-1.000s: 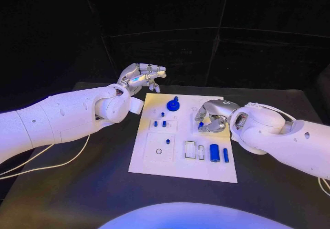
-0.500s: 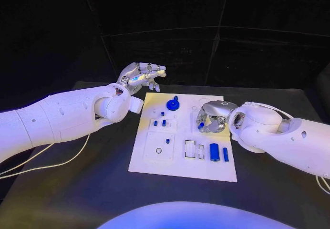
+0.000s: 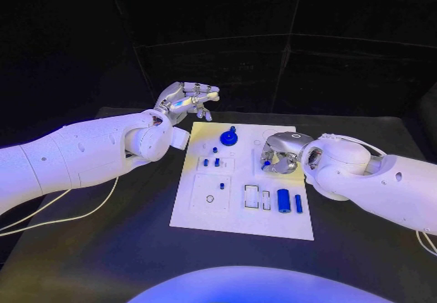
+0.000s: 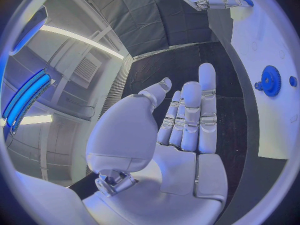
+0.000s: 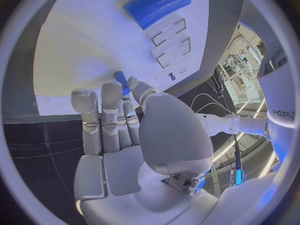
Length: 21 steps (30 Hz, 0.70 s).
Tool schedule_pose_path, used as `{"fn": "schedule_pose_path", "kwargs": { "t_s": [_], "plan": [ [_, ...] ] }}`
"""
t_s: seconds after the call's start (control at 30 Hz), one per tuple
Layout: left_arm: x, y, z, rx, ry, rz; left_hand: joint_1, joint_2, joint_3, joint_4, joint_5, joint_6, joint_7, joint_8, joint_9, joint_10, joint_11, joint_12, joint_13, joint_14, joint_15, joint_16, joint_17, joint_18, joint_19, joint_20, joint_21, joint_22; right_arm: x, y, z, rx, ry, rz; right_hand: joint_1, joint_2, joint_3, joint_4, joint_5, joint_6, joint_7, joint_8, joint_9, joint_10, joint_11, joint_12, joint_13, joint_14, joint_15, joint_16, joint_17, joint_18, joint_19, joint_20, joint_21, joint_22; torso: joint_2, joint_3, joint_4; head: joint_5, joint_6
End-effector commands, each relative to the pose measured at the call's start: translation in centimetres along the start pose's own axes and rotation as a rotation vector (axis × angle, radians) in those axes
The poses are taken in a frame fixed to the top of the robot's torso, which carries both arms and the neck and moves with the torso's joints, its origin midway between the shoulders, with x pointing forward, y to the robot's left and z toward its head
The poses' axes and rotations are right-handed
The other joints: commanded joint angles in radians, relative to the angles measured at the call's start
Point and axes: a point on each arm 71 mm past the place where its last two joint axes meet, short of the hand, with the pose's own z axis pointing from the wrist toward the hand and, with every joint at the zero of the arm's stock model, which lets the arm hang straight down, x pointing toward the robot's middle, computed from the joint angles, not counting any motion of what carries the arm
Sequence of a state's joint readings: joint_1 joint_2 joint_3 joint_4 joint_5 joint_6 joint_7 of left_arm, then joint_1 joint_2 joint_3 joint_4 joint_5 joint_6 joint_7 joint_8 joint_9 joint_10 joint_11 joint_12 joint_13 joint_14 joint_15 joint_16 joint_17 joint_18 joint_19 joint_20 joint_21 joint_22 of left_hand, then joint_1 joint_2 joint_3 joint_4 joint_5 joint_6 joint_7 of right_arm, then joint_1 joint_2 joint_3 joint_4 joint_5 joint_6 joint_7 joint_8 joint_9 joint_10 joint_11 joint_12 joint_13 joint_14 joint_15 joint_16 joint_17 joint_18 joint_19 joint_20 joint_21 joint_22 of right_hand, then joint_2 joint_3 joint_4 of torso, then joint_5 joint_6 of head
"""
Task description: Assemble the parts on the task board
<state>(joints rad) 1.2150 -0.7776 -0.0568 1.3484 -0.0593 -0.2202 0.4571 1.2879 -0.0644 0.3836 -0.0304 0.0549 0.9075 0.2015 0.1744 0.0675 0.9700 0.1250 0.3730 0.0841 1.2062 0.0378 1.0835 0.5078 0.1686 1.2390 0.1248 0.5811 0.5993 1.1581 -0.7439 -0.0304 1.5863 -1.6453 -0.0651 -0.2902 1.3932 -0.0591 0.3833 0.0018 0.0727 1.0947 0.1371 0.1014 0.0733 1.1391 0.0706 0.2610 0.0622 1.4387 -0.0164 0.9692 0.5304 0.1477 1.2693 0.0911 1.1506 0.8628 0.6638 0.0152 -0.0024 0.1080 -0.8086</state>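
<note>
A small blue peg [image 3: 267, 164] is pinched in the fingertips of the right hand [image 3: 280, 154], just above the flat white plastic task board [image 3: 239, 221]. In the right wrist view the small blue peg [image 5: 121, 81] sticks out between the fingers [image 5: 111, 107] and the thumb, close over the board's white top.

Beside that hand, toward the robot, a fat blue cylinder [image 3: 284, 201] and a thin blue rod [image 3: 299, 204] lie side by side on the board. On the hand's other side, toward the left arm, a round blue gear [image 3: 228, 137] sits near the board's far edge. Tiny blue pins [image 3: 211, 163] stand in the board near the gear.

The left hand [image 3: 187, 101] is lifted above the black surface [image 3: 109, 252], beyond the board's far corner. Its fingers are close together and partly curled and it holds nothing.
</note>
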Motion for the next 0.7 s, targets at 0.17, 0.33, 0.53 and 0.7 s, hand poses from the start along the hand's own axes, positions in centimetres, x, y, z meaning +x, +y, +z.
{"fn": "schedule_pose_path", "kwargs": {
  "t_s": [0.17,0.33,0.53,0.7],
  "plan": [
    [0.0,-0.2,0.0,0.010,0.005,-0.004,0.003,0.002,-0.006,0.002,0.004,-0.006,0.002,0.006,0.001,-0.007,0.003,0.003,0.001,-0.007,-0.001,0.002,0.000,0.013,-0.001,0.007,-0.005,-0.002,-0.5,0.2,0.0,-0.013,-0.056,-0.009,0.057,0.011,0.103,-0.055,-0.022,0.031,0.000,0.012,0.002,0.051,-0.011,0.009,0.010,0.001,-0.010,0.017,0.013,-0.013,0.012,-0.011,0.021,0.020,0.000,-0.0001,0.0002,0.000,-0.002],
    [0.0,-0.2,0.0,0.010,0.005,-0.004,0.003,0.002,-0.006,0.002,0.004,-0.006,0.002,0.006,0.001,-0.007,0.003,0.003,0.001,-0.007,-0.001,0.002,0.000,0.013,-0.001,0.007,-0.005,-0.002,-0.8,0.5,-0.3,-0.031,-0.105,0.004,0.040,-0.004,0.123,-0.060,-0.022,0.022,0.000,0.005,-0.002,0.067,-0.013,0.014,0.015,0.002,-0.011,0.024,0.021,-0.014,0.014,-0.012,0.027,0.027,0.000,-0.0002,-0.0018,0.000,-0.002],
    [-0.1,-0.2,0.0,0.010,0.003,-0.004,0.003,0.002,-0.006,0.002,0.004,-0.006,0.002,0.006,0.001,-0.007,0.003,0.003,0.001,-0.007,-0.001,0.002,0.000,0.013,-0.001,0.007,-0.005,-0.002,-1.3,1.0,-1.0,-0.066,-0.161,0.037,0.038,-0.010,0.141,-0.070,-0.021,0.020,0.002,0.004,-0.003,0.074,-0.013,0.016,0.020,0.004,-0.012,0.035,0.034,-0.016,0.020,-0.013,0.038,0.043,-0.002,0.0015,-0.0019,-0.003,0.001],
    [-0.1,-0.1,0.0,0.010,0.002,-0.003,0.003,0.002,-0.006,0.002,0.004,-0.006,0.002,0.006,0.001,-0.007,0.003,0.003,0.001,-0.007,-0.001,0.002,0.000,0.013,-0.001,0.007,-0.005,-0.002,-1.7,2.0,-2.1,-0.107,-0.192,0.079,0.037,-0.014,0.150,-0.074,-0.020,0.018,0.003,0.003,-0.004,0.075,-0.013,0.016,0.021,0.006,-0.012,0.041,0.042,-0.017,0.023,-0.013,0.043,0.049,-0.002,0.0006,-0.0004,-0.005,0.006]
  ]
}}
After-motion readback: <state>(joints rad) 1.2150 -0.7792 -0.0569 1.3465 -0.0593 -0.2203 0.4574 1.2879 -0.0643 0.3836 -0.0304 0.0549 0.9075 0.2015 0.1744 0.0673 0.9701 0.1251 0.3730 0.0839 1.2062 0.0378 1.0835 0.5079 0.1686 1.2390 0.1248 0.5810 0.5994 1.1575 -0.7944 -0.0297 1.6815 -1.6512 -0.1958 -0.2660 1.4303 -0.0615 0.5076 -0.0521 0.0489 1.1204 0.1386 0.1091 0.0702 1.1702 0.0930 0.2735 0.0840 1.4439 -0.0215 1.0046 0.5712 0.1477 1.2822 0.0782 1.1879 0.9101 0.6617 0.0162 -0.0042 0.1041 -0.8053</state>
